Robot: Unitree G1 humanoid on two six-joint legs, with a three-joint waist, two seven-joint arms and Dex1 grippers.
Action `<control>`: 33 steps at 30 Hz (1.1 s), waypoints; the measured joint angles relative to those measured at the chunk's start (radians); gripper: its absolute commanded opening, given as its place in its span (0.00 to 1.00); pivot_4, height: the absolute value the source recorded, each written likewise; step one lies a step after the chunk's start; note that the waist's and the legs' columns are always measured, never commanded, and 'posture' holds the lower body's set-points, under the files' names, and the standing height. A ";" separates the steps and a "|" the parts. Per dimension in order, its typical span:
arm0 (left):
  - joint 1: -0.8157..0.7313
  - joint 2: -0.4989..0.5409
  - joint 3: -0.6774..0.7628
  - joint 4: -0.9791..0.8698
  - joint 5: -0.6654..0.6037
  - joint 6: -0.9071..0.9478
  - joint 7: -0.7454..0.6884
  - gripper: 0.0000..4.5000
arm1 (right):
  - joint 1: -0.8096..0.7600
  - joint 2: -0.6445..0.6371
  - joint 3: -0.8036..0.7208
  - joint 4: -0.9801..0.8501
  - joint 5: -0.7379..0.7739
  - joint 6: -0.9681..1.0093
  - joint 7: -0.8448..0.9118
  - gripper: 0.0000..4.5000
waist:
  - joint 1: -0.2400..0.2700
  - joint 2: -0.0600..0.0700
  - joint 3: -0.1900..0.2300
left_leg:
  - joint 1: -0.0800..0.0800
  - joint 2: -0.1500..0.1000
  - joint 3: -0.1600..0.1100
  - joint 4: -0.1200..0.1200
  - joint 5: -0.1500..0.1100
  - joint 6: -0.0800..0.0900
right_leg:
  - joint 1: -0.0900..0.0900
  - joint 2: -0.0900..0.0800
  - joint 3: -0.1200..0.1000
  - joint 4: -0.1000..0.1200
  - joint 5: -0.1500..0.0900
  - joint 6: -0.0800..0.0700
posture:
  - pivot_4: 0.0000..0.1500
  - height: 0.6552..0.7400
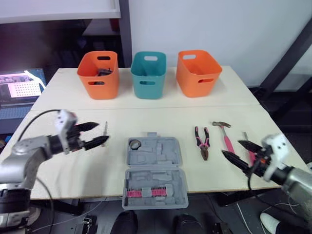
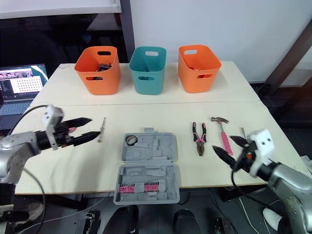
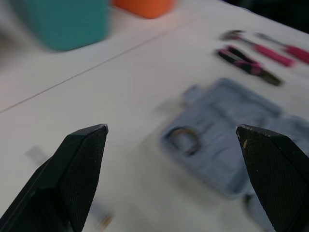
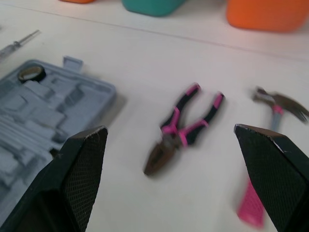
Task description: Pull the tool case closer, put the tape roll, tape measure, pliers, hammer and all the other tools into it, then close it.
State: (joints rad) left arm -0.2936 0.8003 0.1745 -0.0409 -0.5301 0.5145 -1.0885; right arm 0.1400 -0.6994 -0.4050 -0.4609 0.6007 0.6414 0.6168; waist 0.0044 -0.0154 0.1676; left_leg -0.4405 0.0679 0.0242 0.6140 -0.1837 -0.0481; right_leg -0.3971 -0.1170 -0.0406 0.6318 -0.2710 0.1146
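Observation:
The grey tool case [image 1: 155, 170] lies open at the table's front middle. A tape roll [image 1: 135, 144] sits in its far left pocket and a pink-and-black tool [image 1: 146, 192] in the near half. To its right lie pink-handled pliers [image 1: 203, 142], a pink hammer [image 1: 224, 134] and a pink screwdriver [image 1: 249, 148]. A thin metal tool [image 1: 105, 129] lies left of the case. My left gripper [image 1: 101, 132] hovers open beside that metal tool. Past the hammer at the front right, my right gripper [image 1: 232, 147] is open and empty, with the pliers [image 4: 181, 130] ahead of its fingers.
Two orange bins [image 1: 99, 73] [image 1: 197, 72] and a teal bin [image 1: 148, 74] stand in a row at the back of the table. A laptop [image 1: 22, 90] sits off the table's left side. The case overhangs the front table edge [image 1: 97, 196].

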 measured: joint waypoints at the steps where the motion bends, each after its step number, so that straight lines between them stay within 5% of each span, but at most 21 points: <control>1: -0.019 0.003 -0.029 -0.020 -0.001 0.016 -0.012 0.98 | -0.028 0.000 0.025 -0.014 -0.004 0.037 -0.032 1.00 | 0.000 0.000 0.000 | 0.000 0.000 0.000 0.000 0.000 0.000 | 0.000 0.000 0.000 0.000 0.000 0.000 | 1.00 1.00; 6: -0.138 0.021 -0.172 -0.061 0.048 0.025 -0.072 0.98 | -0.148 -0.006 0.171 -0.055 -0.099 0.165 -0.190 1.00 | 0.009 0.000 0.000 | -0.001 -0.001 0.000 0.001 0.000 0.000 | 0.000 0.001 0.001 0.000 0.000 0.000 | 1.00 1.00; 14: -0.198 0.029 -0.238 -0.103 0.104 0.005 -0.097 0.98 | -0.244 0.172 0.246 -0.042 -0.147 0.374 -0.390 1.00 | 0.008 -0.001 0.000 | -0.002 -0.001 0.000 0.001 0.000 0.000 | -0.001 0.001 0.001 0.000 0.000 0.001 | 1.00 1.00; 33: -0.142 0.073 -0.189 -0.132 0.042 0.065 -0.127 0.98 | -0.327 0.346 0.297 0.251 -0.266 0.269 -0.461 1.00 | 0.005 0.000 0.001 | -0.002 -0.001 0.000 0.001 0.000 0.000 | -0.001 0.001 0.002 0.000 0.001 0.003 | 1.00 1.00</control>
State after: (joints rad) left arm -0.4356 0.8737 -0.0141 -0.1727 -0.4886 0.5794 -1.2157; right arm -0.1865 -0.3533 -0.1084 -0.2104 0.3345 0.9105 0.1560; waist 0.0097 -0.0159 0.1683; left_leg -0.4423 0.0673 0.0238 0.6148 -0.1834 -0.0477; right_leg -0.3984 -0.1156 -0.0390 0.6322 -0.2696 0.1178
